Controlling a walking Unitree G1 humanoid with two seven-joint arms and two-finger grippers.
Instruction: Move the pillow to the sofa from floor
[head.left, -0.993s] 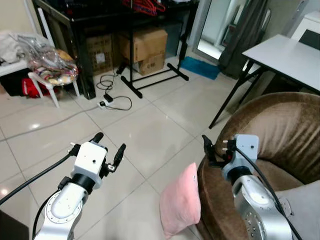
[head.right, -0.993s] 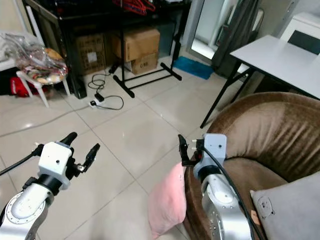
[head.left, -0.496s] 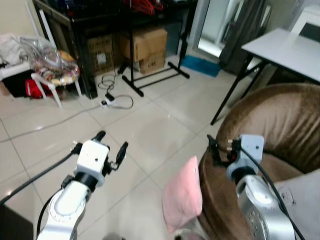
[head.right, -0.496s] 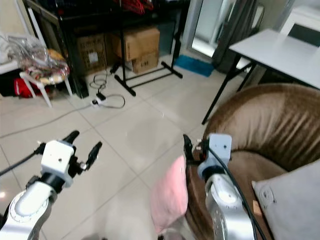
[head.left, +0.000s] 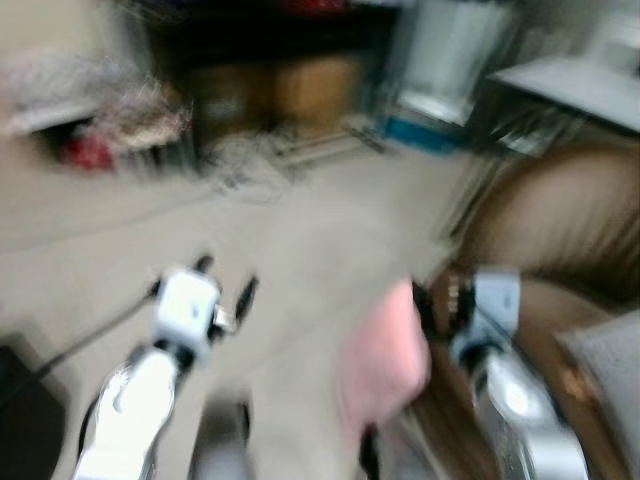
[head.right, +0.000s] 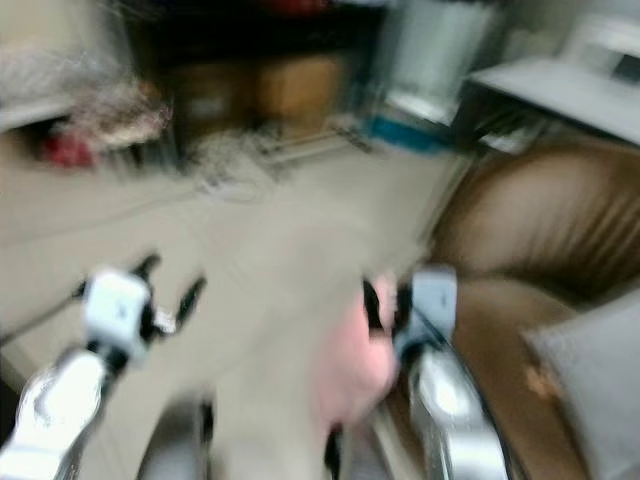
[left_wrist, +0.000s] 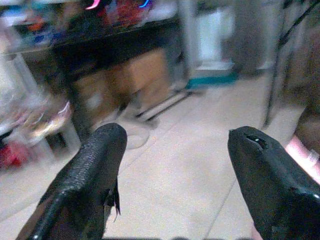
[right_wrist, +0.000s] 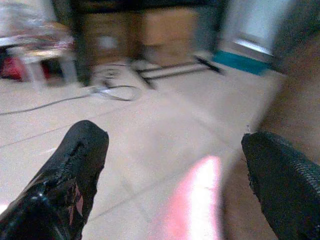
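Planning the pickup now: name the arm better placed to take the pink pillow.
Right. The right end effector hangs open just above the soft pink pillow leaning on the brown sofa; the left end effector sits apart over bare floor. Blurred views, so tentative.

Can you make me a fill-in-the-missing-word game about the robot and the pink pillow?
1. The soft pillow leaning against the brown sofa is coloured ____.
2. The left claw has its two black fingers spread ____.
3. The right claw is holding ____ between its fingers.
4. The pillow's bottom edge rests on the tiled ____.

Missing words: pink; open; nothing; floor
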